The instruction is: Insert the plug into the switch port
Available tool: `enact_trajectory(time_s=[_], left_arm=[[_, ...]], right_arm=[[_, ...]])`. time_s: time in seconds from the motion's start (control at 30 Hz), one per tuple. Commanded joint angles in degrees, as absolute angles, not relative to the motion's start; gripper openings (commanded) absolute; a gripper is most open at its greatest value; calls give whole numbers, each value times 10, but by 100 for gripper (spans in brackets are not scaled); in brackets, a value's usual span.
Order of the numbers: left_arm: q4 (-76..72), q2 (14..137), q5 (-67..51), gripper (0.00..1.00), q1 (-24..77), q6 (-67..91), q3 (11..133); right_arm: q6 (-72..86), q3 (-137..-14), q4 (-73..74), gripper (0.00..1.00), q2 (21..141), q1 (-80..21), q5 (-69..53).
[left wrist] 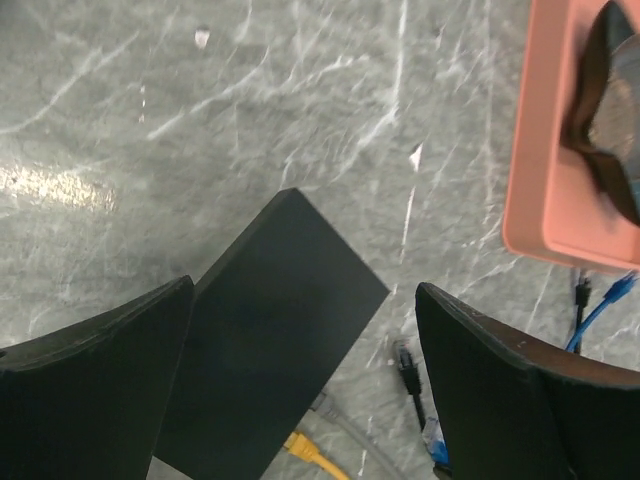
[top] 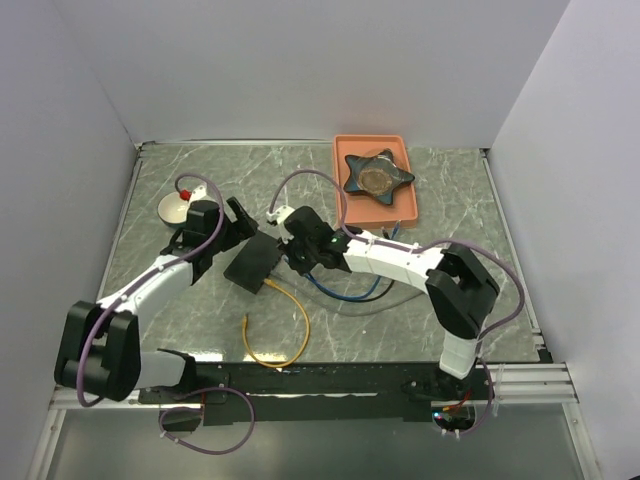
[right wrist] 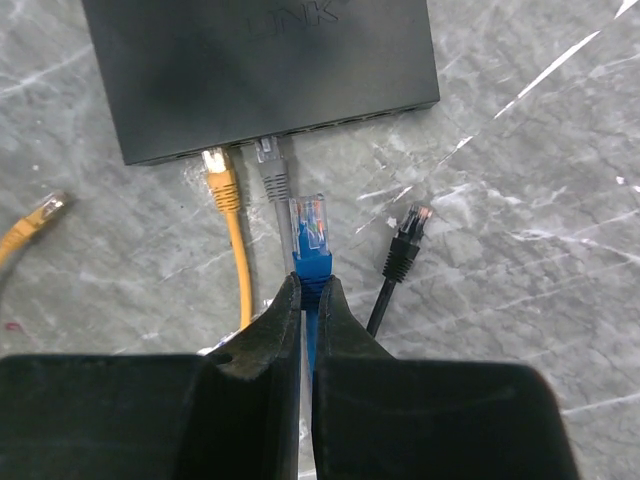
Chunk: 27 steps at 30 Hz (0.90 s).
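The right claw (right wrist: 308,290), at bottom centre, is gripping the blue plug (right wrist: 310,232), which is pointing at the switch port row (right wrist: 350,115) in the upper frame, not yet inserted. The left claw (left wrist: 303,300) is hovering released above the switch (left wrist: 270,360).

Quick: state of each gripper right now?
Left gripper: open, holding nothing.
Right gripper: shut, holding the clear plastic plug by its blue boot.
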State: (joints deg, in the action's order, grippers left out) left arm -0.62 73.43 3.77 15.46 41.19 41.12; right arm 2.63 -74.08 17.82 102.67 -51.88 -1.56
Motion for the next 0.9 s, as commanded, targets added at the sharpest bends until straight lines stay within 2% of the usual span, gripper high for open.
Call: enact_trajectory(time_s=[0.0,0.1,0.47,0.6,0.87], left_arm=[[-32,762,-4,96,143,400,417],[-47,778,-7,90,137,400,407],[-120,833,-68,79,126,397,388],[-126,848,-71,63,126,396,389],[-120,878,-51,59,126,391,395]], right_arm=[[17,-780,178,0,1049,-519,-11],[18,-788,175,0,1067,-522,-11],[31,-825,176,0,1135,-526,-1],[40,-839,183,0,1155,-527,20],[43,-853,184,0,1176,-526,22]])
